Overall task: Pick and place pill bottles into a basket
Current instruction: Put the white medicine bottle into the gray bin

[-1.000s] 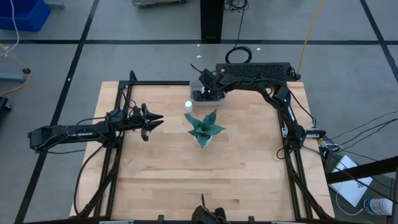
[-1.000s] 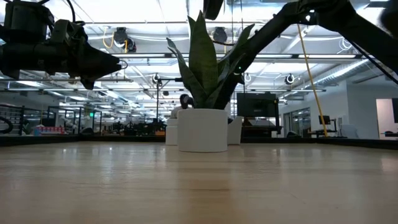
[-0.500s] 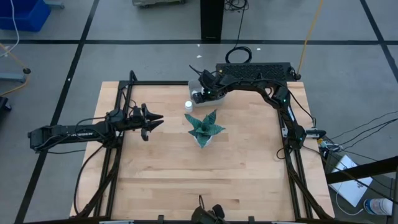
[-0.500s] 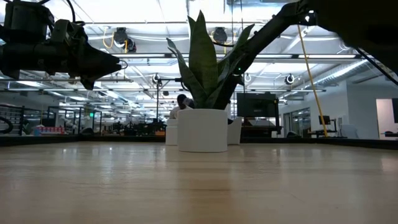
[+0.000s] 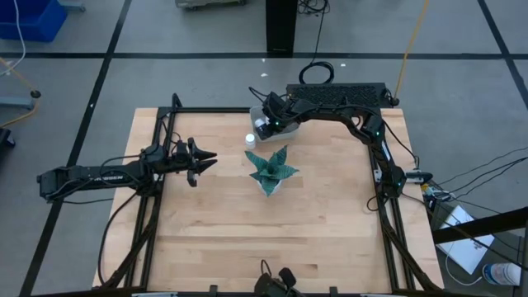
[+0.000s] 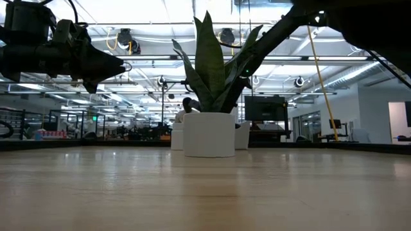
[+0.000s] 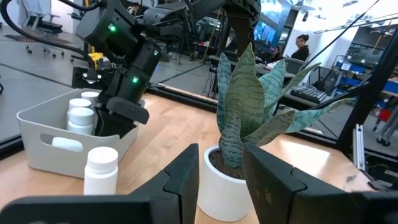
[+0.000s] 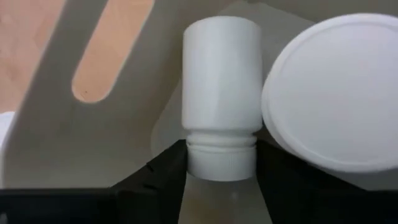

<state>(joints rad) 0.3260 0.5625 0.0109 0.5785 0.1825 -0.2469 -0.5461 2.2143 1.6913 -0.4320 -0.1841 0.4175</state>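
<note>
- Right gripper [image 5: 266, 125] reaches from the far right of the table down into the basket [image 7: 43, 134], its two dark fingers [image 8: 158, 165] closed on the neck of a white bottle [image 8: 221, 130] lying on its side inside it.
- That arm runs along the far edge, then bends toward the middle, its wrist tilted down over the basket's right end.
- Beside the held bottle, the right wrist view shows the round cap of a second bottle [image 8: 336, 93], close against it.
- From the left wrist view, three upright bottles [image 7: 81, 118] stand together near the basket's middle.
- One more bottle [image 5: 250, 140] stands upright on the wood just outside the basket's near wall, between basket and plant.
- Six bottles can be counted that way, five in the basket and one out, though the views may overlap.
- One basket sits at the far middle of the table [image 5: 206, 223].
- One potted plant [image 5: 271, 171] stands near the table's centre.
- Left gripper [image 5: 206, 157] hovers above the left side, held level and pointing toward the plant, fingers slightly apart and empty.
</note>
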